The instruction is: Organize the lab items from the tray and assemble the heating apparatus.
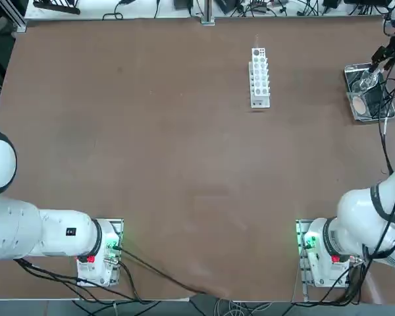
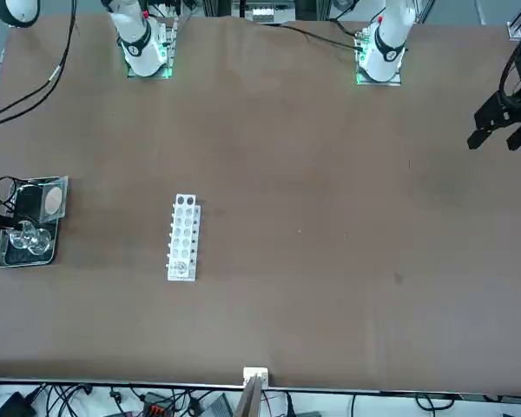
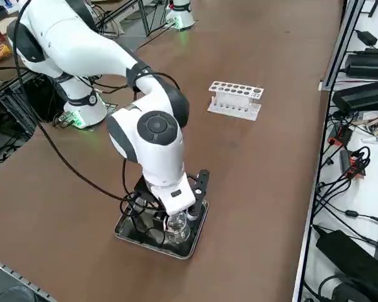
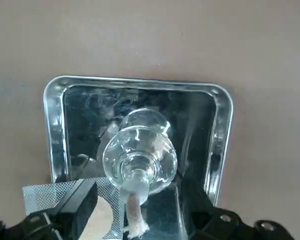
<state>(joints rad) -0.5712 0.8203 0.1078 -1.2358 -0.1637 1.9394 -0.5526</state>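
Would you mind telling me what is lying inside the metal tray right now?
Inside the tray lie the clear glass burner and the grey mesh with its tan centre. The open right gripper hovers over them, covering part of the mesh. The wire stand cannot be made out clearly.

The right gripper hangs low over the metal tray, beside the clear glass burner in it. A white test-tube rack stands well apart on the brown table.

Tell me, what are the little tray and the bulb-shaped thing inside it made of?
The tray looks like polished metal: its raised rim shines and mirrors its surroundings. The burner seems to be clear glass, since you see through it and it glints; a pale wick hangs from its neck. The open right gripper hovers above it.
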